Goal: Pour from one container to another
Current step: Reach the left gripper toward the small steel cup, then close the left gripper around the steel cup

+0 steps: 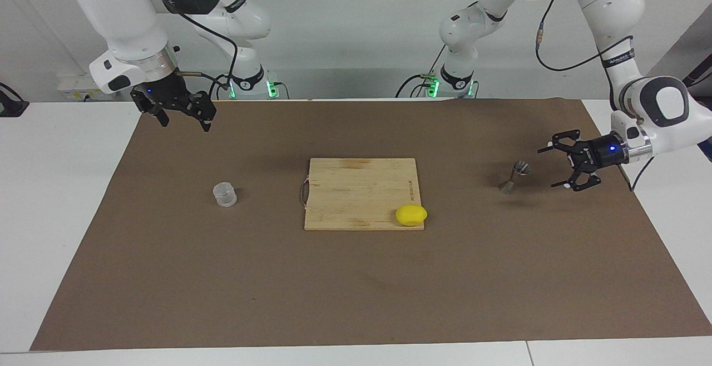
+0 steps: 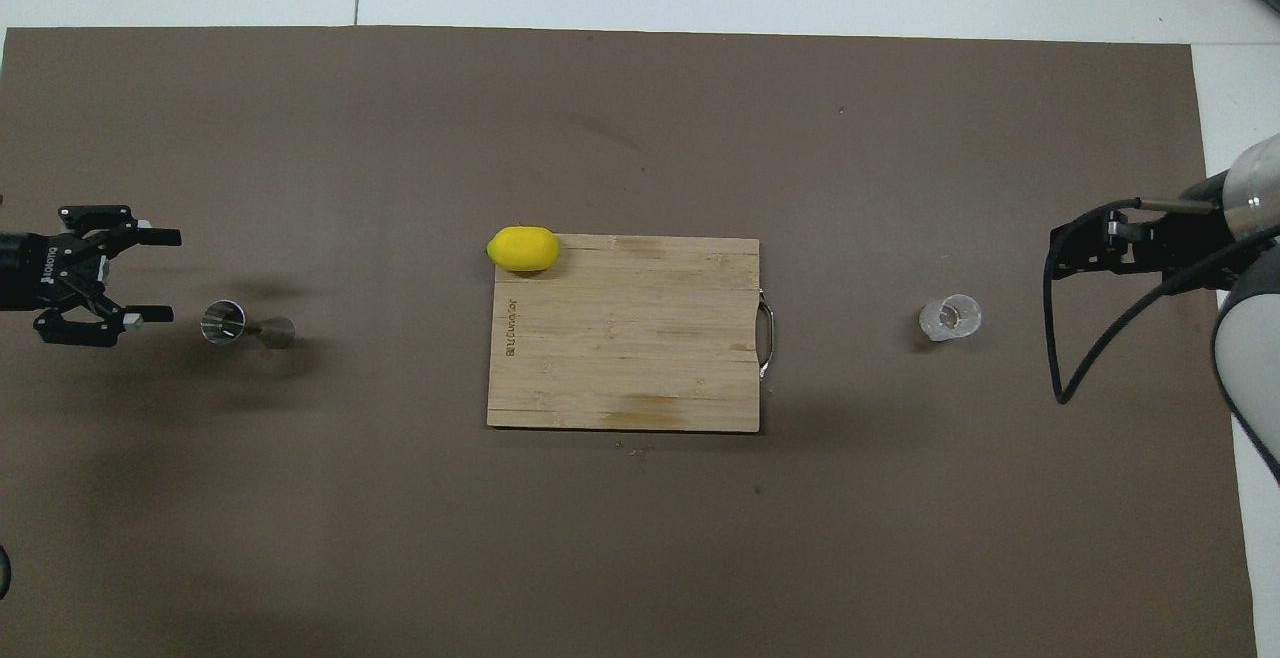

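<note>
A wooden cutting board (image 1: 360, 192) was laid flat near the middle of a brown mat (image 1: 356, 299) that covered most of the white counter (image 1: 50, 199). A thin metal handle (image 1: 303, 192) was fixed to the board's edge toward the right arm's end of the counter. A yellow lemon (image 1: 411, 214) was set on the board's corner farther from the robots, toward the left arm's end, slightly overhanging the edge.

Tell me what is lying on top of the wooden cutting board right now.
Only the yellow lemon lies on the rectangular wooden cutting board, at its corner farthest from the robots, toward the left arm's end. Whatever is under the board is covered.
</note>
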